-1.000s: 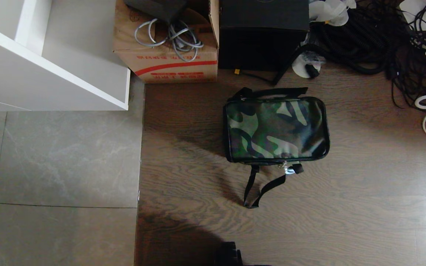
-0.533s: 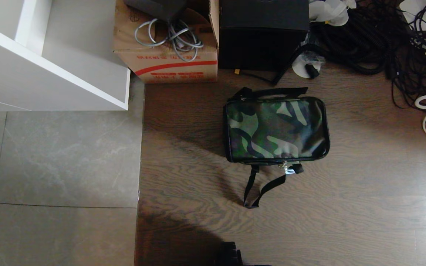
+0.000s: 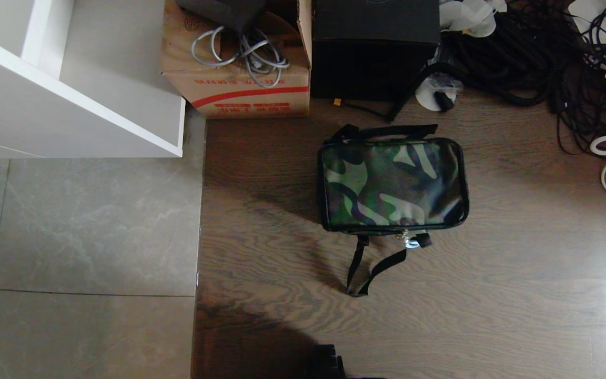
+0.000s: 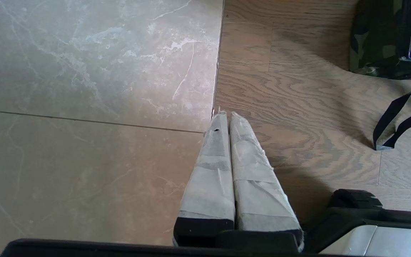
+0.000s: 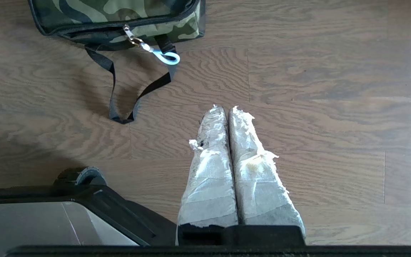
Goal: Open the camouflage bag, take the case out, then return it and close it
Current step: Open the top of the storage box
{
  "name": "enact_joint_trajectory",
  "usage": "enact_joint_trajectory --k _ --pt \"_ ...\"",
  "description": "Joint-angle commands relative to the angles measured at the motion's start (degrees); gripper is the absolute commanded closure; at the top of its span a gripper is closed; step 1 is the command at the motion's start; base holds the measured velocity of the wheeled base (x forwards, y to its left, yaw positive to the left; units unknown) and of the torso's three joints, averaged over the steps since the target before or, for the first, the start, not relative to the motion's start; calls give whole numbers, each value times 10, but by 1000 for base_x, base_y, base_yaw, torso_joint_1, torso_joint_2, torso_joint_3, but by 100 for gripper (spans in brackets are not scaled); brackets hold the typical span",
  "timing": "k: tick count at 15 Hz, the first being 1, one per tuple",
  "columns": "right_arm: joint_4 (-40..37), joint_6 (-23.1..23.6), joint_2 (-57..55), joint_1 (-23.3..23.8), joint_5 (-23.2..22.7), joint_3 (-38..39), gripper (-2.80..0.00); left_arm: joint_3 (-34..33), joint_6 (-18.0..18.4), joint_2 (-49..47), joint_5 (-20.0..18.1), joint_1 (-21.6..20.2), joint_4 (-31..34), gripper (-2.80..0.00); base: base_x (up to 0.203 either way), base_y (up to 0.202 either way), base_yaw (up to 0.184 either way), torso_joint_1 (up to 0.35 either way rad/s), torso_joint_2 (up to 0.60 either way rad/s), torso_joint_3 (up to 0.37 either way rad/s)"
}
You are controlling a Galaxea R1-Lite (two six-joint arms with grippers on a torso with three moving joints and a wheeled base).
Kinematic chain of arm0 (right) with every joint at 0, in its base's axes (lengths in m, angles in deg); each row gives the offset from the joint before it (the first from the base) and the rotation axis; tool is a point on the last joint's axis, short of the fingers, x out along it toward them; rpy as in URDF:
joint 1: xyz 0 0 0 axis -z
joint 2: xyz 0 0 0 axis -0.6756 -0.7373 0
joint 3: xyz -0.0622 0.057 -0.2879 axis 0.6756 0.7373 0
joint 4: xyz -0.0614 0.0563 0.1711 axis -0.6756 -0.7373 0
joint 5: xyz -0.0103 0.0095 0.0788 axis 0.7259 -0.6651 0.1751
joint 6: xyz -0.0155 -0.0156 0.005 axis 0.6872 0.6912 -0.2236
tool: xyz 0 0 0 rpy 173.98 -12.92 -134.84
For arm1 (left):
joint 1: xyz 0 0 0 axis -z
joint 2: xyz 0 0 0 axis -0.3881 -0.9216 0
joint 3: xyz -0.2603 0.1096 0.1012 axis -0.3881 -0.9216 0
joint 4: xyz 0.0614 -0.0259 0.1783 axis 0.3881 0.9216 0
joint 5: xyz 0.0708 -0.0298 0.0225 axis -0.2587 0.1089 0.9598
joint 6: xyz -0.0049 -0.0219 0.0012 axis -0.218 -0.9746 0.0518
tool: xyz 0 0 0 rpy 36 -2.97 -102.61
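Note:
The camouflage bag [image 3: 392,184] lies flat and zipped shut on the wood floor, its white zipper pull [image 3: 412,243] and a black strap loop [image 3: 369,268] trailing toward me. The case is in plain view. Neither arm shows in the head view. My left gripper [image 4: 227,115] is shut and empty, hanging above the seam between tile and wood, with a corner of the bag [image 4: 387,39] far off beside it. My right gripper [image 5: 226,109] is shut and empty over bare wood, short of the bag [image 5: 116,18] and its white zipper pull [image 5: 166,57].
A white cabinet [image 3: 71,89] stands at the far left. Behind the bag are a cardboard box [image 3: 234,79] with grey cables, a taller black box [image 3: 374,47] and a tangle of black cables [image 3: 545,58]. Part of my base [image 3: 329,366] shows at the near edge.

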Motion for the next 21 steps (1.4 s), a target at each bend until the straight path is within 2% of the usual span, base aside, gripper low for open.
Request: enact_joint_trajectory --k 1,4,7,10,13,16,21 --pt "-5 27 0 0 -3 -1 0 -4 0 0 1 0 -1 0 0 0 0 0 0 0" --pt "-13 42 0 0 -3 -7 0 -4 0 0 1 1 0 0 0 0 0 0 0 0" --pt "-67 37 -47 0 -21 -115 0 -4 0 0 1 0 0 0 0 0 0 0 0 0" --pt "-144 -6 -224 -1 -66 -241 0 -4 0 0 1 0 0 0 0 0 0 0 0 0" --pt "-151 -35 -414 -15 -122 -290 0 -4 0 0 1 0 0 0 0 0 0 0 0 0" --pt "-63 -48 -608 -49 -152 -319 0 -5 0 0 1 0 0 0 0 0 0 0 0 0" --pt "193 -56 -878 -99 -193 -324 0 -4 0 0 1 0 0 0 0 0 0 0 0 0"
